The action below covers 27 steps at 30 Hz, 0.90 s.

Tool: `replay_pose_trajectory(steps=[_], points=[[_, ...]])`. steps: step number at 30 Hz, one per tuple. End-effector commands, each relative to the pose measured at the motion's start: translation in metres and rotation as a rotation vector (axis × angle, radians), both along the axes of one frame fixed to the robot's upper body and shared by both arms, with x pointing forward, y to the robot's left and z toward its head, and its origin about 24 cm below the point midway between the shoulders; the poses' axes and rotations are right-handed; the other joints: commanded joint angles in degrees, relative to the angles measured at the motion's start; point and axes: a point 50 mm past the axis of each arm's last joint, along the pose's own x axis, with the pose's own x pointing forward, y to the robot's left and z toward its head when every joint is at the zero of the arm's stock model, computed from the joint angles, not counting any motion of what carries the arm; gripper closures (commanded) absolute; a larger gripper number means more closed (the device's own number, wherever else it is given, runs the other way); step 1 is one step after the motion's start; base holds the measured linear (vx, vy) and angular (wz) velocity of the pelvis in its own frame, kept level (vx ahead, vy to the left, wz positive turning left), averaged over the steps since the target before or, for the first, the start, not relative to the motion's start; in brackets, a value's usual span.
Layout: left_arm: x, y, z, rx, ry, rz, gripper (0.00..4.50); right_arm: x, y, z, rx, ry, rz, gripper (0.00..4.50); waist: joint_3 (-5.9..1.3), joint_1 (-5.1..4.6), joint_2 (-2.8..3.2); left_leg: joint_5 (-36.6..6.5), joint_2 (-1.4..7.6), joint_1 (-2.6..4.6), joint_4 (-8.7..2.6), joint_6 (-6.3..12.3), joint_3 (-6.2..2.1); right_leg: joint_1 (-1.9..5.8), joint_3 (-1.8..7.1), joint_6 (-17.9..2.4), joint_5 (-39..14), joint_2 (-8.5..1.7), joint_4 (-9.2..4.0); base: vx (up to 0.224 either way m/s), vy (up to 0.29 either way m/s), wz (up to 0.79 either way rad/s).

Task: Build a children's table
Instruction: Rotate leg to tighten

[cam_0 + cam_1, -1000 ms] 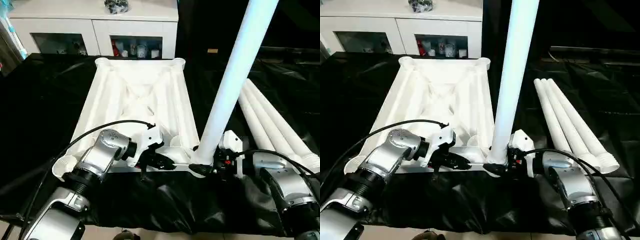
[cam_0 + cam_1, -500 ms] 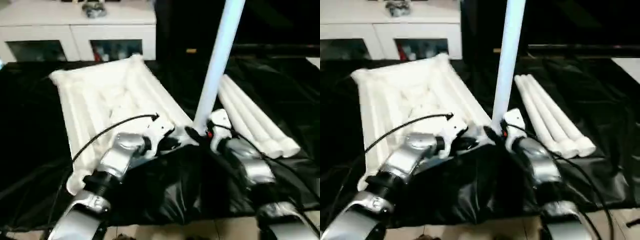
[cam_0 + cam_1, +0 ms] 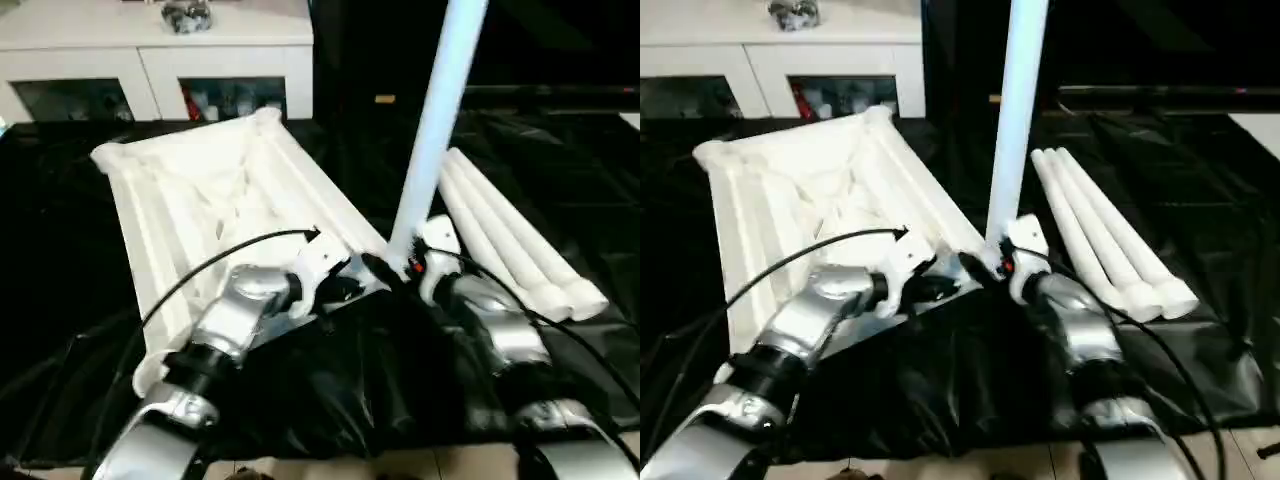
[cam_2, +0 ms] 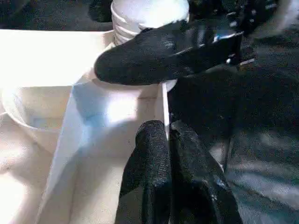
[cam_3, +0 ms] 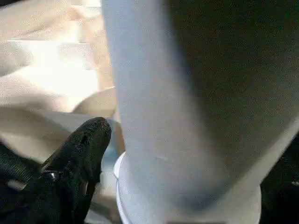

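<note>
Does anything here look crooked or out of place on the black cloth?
Yes. The table top lies upside down and skewed, all its corners on the black cloth. One leg stands in a near corner socket, leaning slightly; three spare legs lie beside it.

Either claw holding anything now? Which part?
Left claw pinches the tabletop by its near rim. Right claw sits by the upright leg, at its base; grip cannot be told.
</note>
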Motion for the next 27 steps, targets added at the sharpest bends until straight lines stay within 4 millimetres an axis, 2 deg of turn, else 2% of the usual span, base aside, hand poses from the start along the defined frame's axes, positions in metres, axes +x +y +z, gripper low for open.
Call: replay_pose_trajectory(steps=[1, 2, 3, 4, 6, 8, 10, 15, 18, 24, 27], points=[[-0.014, -0.029, 0.021, -0.112, -0.038, -0.271, 4.5, -0.018, 0.017, -0.014, -0.007, 0.099, 0.206, 0.49, -3.55, 0.61, -0.37, -15.0, 3.22, 1.39, -4.5, 3.98, -1.17, 2.08, 1.62, -13.8, -9.4, -2.65, -3.51, 0.0, 0.0, 0.0], [-0.015, -0.026, 0.021, -0.105, -0.026, -0.305, 4.5, -0.023, 0.013, -0.012, -0.01, 0.102, 0.27, 0.49, -3.53, 0.81, -0.27, -14.6, 3.29, 1.49, -4.44, 4.24, -1.09, 1.95, 1.65, -14.1, -8.9, -2.63, -3.43, 0.0, 0.0, 0.0], [-0.015, -0.026, 0.021, -0.105, -0.026, -0.305, 4.5, -0.023, 0.013, -0.012, -0.01, 0.102, 0.27, 0.49, -3.69, 1.15, -0.22, -13.0, 3.35, 1.3, -4.32, 4.74, -1.08, 2.39, 1.54, -14.6, -7.1, -2.63, -3.07, 0.0, 0.0, 0.0], [-0.015, -0.023, 0.021, -0.1, -0.018, -0.328, 4.5, -0.027, 0.01, -0.01, -0.019, 0.101, 0.322, 0.49, -3.82, 1.52, -0.15, -10.9, 3.46, 1.33, -4.16, 5.16, -0.96, 2.32, 1.46, -15.2, -4.6, -2.56, -2.7, 0.0, 0.0, 0.0], [-0.015, -0.02, 0.021, -0.09, -0.008, -0.352, 4.5, -0.034, 0.007, -0.008, -0.028, 0.104, 0.391, 0.49, -3.79, 2.04, -0.13, -9.5, 3.53, 1.22, -4.05, 5.75, -0.92, 2.53, 1.31, -15.5, -3.3, -2.54, -2.46, 0.0, 0.0, 0.0], [-0.015, -0.016, 0.021, -0.082, 0.006, -0.381, 4.5, -0.042, 0.005, -0.005, -0.038, 0.112, 0.47, 0.49, -3.67, 2.68, -0.02, -10.7, 3.65, 1.43, -4.11, 5.6, -0.85, 2.34, 1.34, -15.2, -5.5, -2.61, -2.7, 0.0, 0.0, 0.0], [-0.015, -0.013, 0.021, -0.071, 0.019, -0.406, 4.5, -0.049, 0.002, -0.004, -0.06, 0.123, 0.54, 0.49, -3.41, 3.03, 0.0, -14.0, 3.76, 1.52, -4.52, 4.2, -0.93, 2.21, 1.45, -14.2, -10.9, -2.74, -3.19, 0.0, 0.0, 0.0], [-0.014, -0.007, 0.02, -0.058, 0.033, -0.418, 4.5, -0.058, 0.002, -0.005, -0.084, 0.154, 0.613, 0.82, -3.12, 3.04, -0.02, -18.9, 3.76, 1.86, -5.04, 1.21, -1.17, 1.85, 1.63, -12.3, -18.4, -2.95, -4.0, 0.0, 0.0, 0.0], [-0.013, -0.005, 0.019, -0.055, 0.038, -0.42, 4.5, -0.061, 0.004, -0.008, -0.097, 0.168, 0.626, 1.06, -3.05, 2.93, -0.02, -19.7, 3.69, 1.76, -5.21, 0.51, -1.33, 1.79, 1.68, -11.1, -20.3, -2.96, -4.26, 0.0, 0.0, 0.0], [-0.012, -0.006, 0.019, -0.072, 0.03, -0.389, 4.5, -0.062, 0.007, -0.008, -0.081, 0.171, 0.599, 1.57, -3.28, 2.98, -0.06, -17.7, 3.68, 1.64, -5.1, 0.87, -1.32, 1.88, 1.65, -11.5, -17.4, -2.94, -3.93, 0.0, 0.0, 0.0], [-0.012, -0.009, 0.018, -0.088, 0.023, -0.358, 4.5, -0.058, 0.009, -0.01, -0.065, 0.162, 0.544, 1.69, -3.31, 2.95, -0.06, -17.1, 3.63, 1.53, -5.0, 1.24, -1.28, 1.98, 1.62, -11.9, -16.5, -2.97, -3.82, 0.0, 0.0, 0.0]])
